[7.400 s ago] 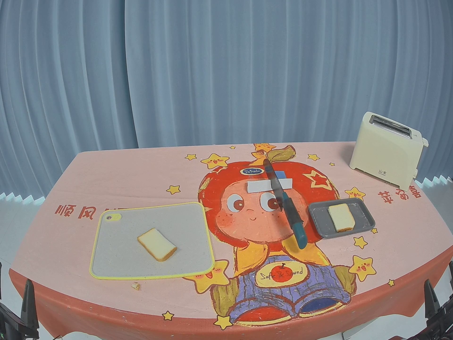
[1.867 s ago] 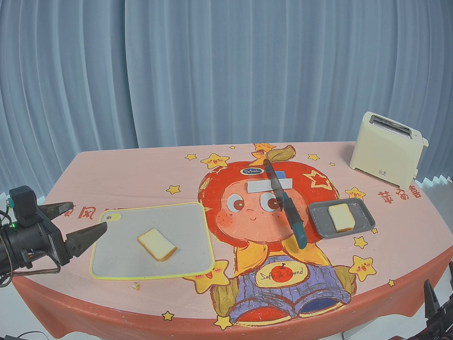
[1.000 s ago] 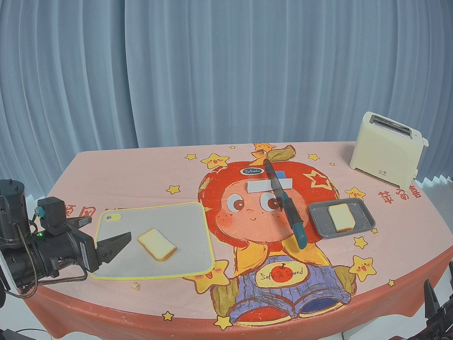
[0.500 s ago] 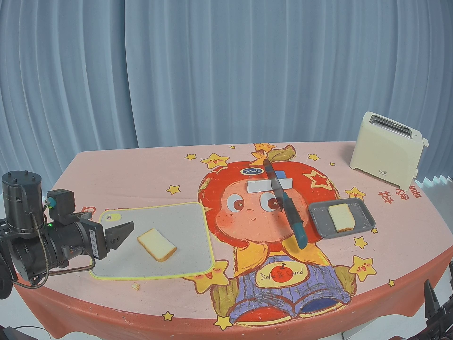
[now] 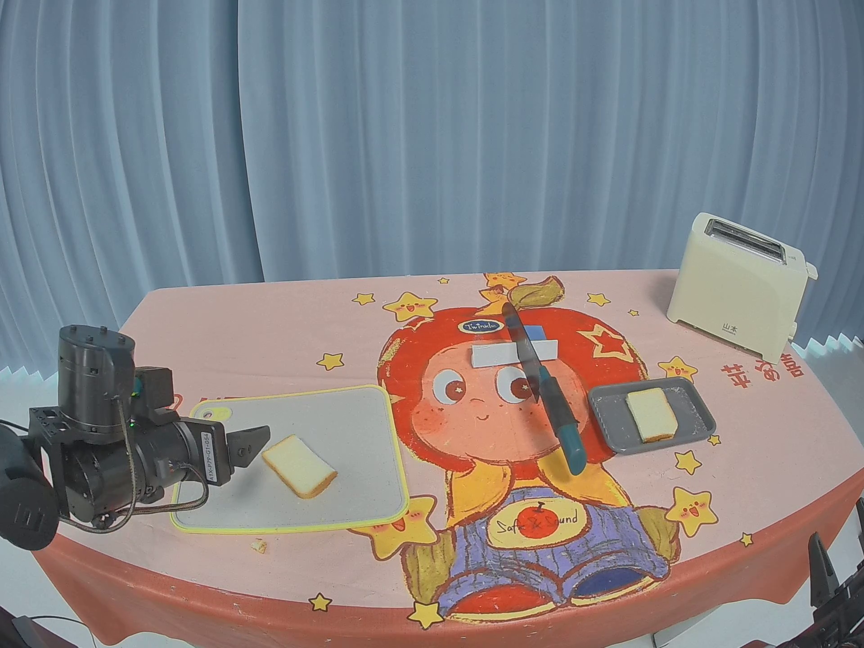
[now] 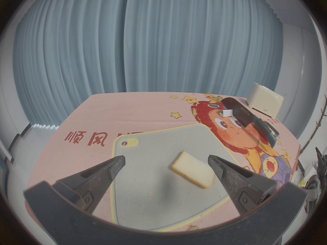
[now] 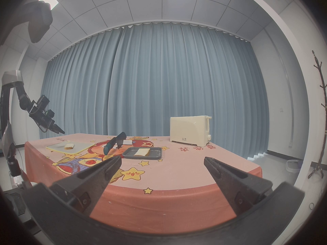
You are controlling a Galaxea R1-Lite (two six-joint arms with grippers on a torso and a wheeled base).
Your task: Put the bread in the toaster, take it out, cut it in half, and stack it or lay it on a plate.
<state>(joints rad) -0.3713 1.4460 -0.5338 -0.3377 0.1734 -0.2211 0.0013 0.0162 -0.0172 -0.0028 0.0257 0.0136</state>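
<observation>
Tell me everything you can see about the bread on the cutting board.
The pale rectangular bread slice with a tan crust lies flat and askew near the middle of the grey, yellow-rimmed cutting board, resting only on the board. Its top looks light and soft. The open left tool sits beside it, not touching it.

Left end effector spread wide — bread slice on cutting board.

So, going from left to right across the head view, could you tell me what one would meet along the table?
left gripper → bread slice on the cutting board → knife → grey tray → toaster
</observation>
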